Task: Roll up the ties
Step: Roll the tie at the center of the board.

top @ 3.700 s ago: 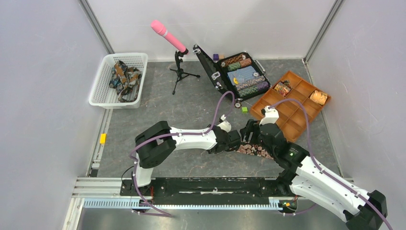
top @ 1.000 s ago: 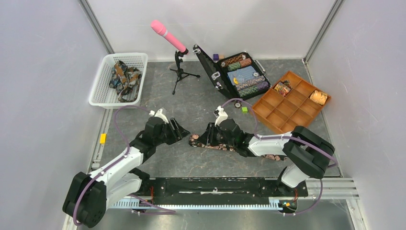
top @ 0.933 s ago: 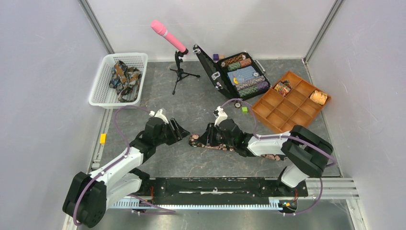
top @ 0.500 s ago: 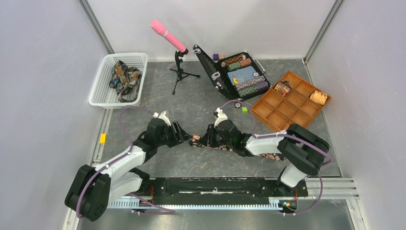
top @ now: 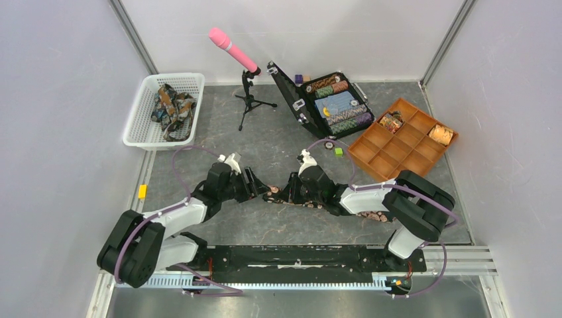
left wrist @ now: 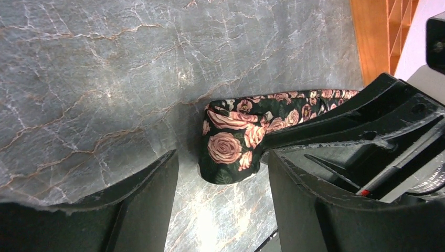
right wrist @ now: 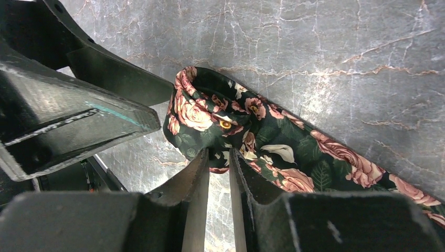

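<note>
A dark tie (right wrist: 283,144) printed with pink roses lies flat on the grey table, and its left end is folded over into a small loop (left wrist: 231,147). My right gripper (right wrist: 219,155) is shut on the edge of that loop, with fabric nipped between its tips. My left gripper (left wrist: 221,157) is open and low over the table. Its fingers (left wrist: 141,205) stand on either side of the looped end and do not touch it. From above, the two grippers meet at the tie's end (top: 271,194), and the tie's tail (top: 375,216) shows under the right arm.
A white basket (top: 132,136) at the back left holds more ties (top: 171,106). An orange compartment tray (top: 397,156) at the right holds rolled ties (top: 441,134). An open case of poker chips (top: 335,103) and a pink microphone (top: 232,48) on a tripod stand behind.
My left arm has turned until its jaws bracket the tie's folded end, and they have opened wider. My right gripper has tightened on the fold.
</note>
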You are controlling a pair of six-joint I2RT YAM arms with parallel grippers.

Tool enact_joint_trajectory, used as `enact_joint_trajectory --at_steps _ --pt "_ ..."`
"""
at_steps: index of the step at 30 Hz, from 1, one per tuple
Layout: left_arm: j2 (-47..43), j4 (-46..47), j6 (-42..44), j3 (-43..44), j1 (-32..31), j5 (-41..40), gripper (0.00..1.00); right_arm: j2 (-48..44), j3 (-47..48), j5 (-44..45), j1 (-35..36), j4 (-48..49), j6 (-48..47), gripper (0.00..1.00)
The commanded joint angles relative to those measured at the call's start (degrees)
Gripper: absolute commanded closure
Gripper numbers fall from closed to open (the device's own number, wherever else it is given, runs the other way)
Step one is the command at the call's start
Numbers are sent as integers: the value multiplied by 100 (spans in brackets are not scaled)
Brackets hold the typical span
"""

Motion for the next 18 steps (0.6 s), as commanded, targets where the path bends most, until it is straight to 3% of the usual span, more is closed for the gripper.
enact_joint_trajectory --at_steps 1,18 --pt "256 564 214 12 20 194 30 38 44 121 -38 57 59 74" --pt "702 996 294 17 23 292 30 81 -34 160 -74 -11 77 75"
